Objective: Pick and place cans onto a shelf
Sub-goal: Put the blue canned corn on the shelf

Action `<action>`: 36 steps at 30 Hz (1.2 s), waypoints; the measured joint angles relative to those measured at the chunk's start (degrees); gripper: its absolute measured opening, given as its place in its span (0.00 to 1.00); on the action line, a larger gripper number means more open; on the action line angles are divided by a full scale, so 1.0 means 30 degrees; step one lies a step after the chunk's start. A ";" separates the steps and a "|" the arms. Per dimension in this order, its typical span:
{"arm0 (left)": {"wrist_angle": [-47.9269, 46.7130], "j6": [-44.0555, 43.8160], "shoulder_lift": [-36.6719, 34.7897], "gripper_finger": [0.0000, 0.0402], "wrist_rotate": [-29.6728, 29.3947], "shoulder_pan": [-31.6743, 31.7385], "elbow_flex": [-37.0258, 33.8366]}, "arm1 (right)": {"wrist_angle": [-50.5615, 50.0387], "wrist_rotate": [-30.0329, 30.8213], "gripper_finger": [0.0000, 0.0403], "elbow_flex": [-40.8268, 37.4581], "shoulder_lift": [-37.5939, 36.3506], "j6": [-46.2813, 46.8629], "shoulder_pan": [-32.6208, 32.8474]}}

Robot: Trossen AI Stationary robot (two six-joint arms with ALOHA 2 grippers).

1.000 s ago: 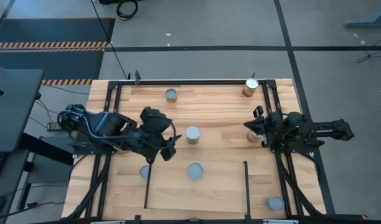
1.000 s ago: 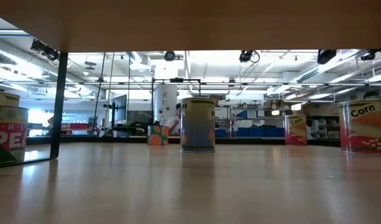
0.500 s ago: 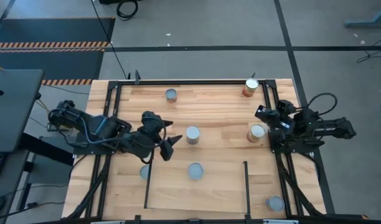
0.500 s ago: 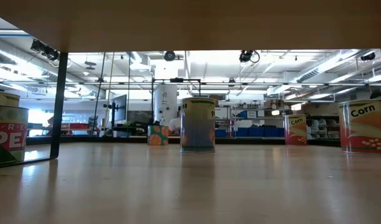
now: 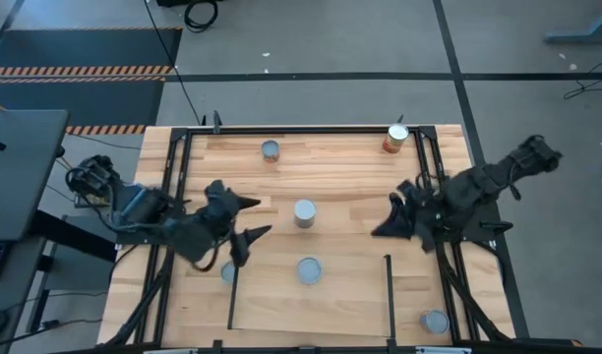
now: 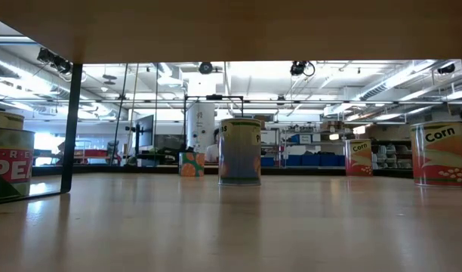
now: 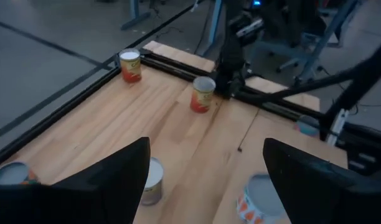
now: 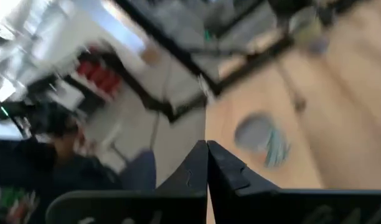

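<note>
Two dark jointed arms, black cables, tapered black fingers (image 7: 125, 171)

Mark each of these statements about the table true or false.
1. The left hand is open. True.
2. The left hand grips a tin. False: nothing sits between its spread fingers.
3. A grey-topped can stands on the shelf, between its two black bars. True.
4. The right hand has its fingers spread wide. False: the right wrist view shows them shut together, empty.
5. The orange-sided can lies tipped over mid-table. False: it stands upright at a far corner.
</note>
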 joint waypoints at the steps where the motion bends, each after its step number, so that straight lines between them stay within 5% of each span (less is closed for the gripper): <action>1: -0.0140 -0.0007 -0.0083 0.79 -0.0495 -0.0400 0.0000 | -0.1191 0.0404 0.01 0.1008 0.0780 0.0558 0.0786; 10: -0.2287 -0.0996 0.0304 0.79 -0.2497 -0.3006 0.0002 | -0.8501 0.1549 0.03 0.5933 0.6172 0.9367 0.5878; 18: -0.2432 -0.1036 0.1057 0.79 -0.2400 -0.4032 0.0000 | -1.0106 -0.5940 0.03 0.5940 0.9815 1.4891 0.8644; 27: -0.2390 -0.2011 0.1176 0.79 -0.2322 -0.4670 0.0000 | -1.1451 -0.7007 0.05 0.5955 1.2702 1.2577 1.1059; 36: -0.2440 -0.2734 0.1176 0.79 -0.2862 -0.3315 0.0000 | -1.4469 -0.7114 0.42 0.5948 1.4573 0.8631 1.1890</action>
